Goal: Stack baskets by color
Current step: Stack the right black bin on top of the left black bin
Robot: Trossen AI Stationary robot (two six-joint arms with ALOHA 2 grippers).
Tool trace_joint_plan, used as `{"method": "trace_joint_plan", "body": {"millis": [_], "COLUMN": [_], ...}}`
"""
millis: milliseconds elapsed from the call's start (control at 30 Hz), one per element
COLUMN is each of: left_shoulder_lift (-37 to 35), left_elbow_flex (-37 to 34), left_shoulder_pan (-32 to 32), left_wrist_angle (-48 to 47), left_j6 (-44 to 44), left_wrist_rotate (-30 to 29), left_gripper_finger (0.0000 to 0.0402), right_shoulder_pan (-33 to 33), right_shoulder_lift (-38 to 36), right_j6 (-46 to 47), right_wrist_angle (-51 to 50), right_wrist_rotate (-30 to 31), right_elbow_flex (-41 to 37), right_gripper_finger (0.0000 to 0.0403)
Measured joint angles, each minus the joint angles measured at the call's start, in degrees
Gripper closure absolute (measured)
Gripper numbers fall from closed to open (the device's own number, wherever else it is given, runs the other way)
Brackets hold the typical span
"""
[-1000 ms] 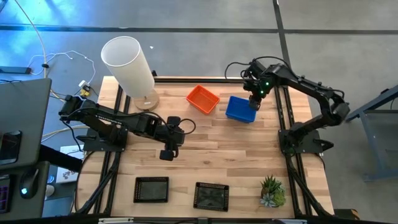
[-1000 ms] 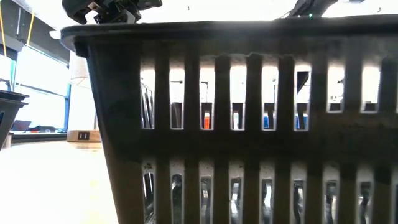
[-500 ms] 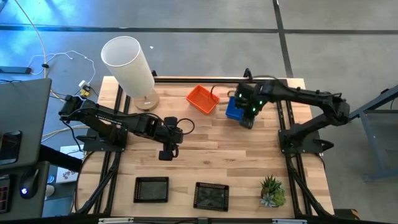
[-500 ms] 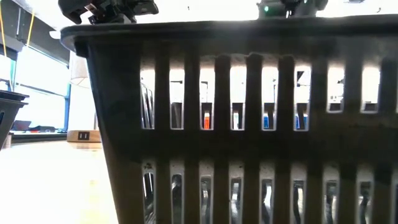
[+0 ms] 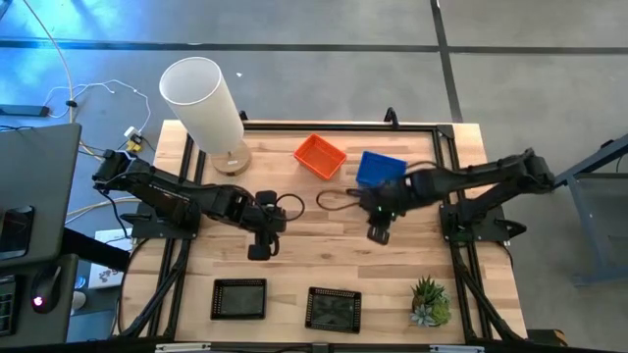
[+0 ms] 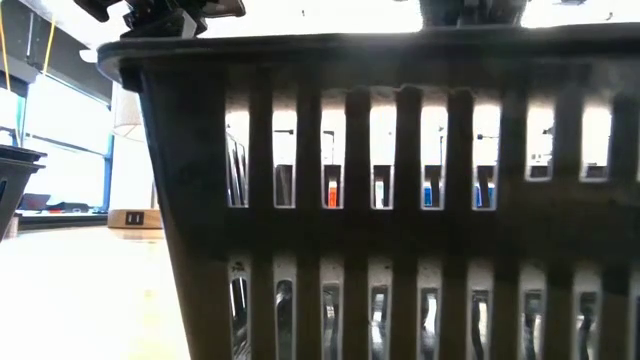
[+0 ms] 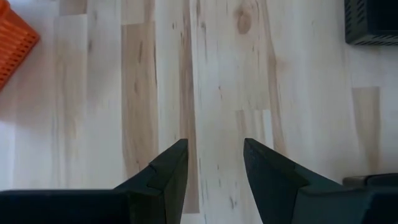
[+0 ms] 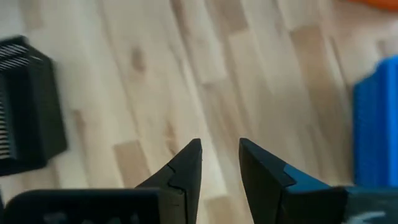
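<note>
Over the wooden table, orange basket and blue basket sit far, two black baskets near; left gripper and right gripper hover mid-table, fingers apart, empty.

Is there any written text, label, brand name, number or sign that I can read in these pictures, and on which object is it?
None can be read. The orange basket, the blue basket, the black baskets, the white lamp and the table show no print in any view.
</note>
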Motion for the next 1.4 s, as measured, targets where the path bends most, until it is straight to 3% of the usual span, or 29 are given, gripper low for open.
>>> {"method": "trace_joint_plan", "body": {"millis": [300, 767, 1400], "left_shoulder_lift": [0.0, 0.0, 0.2], "left_elbow_flex": [0.0, 0.0, 0.0], "left_shoulder_pan": [-0.8, -7.8, -11.6], "left_wrist_angle": [0.0, -1.1, -0.8], "left_j6": [-4.8, -12.9, -19.5], "left_wrist_rotate": [0.0, 0.0, -0.1], "left_gripper_finger": [0.0259, 0.0259, 0.0259], "right_shoulder_pan": [10.6, 17.0, 24.1], "right_shoulder_lift": [0.0, 2.9, 16.0], "right_j6": [4.2, 1.6, 7.7], "right_wrist_angle": [11.7, 26.0, 29.7], "right_wrist_rotate": [5.2, 7.8, 5.6], "right_elbow_flex": [0.0, 0.0, 0.0], "right_gripper_finger": [0.0309, 0.0309, 0.0309]}}
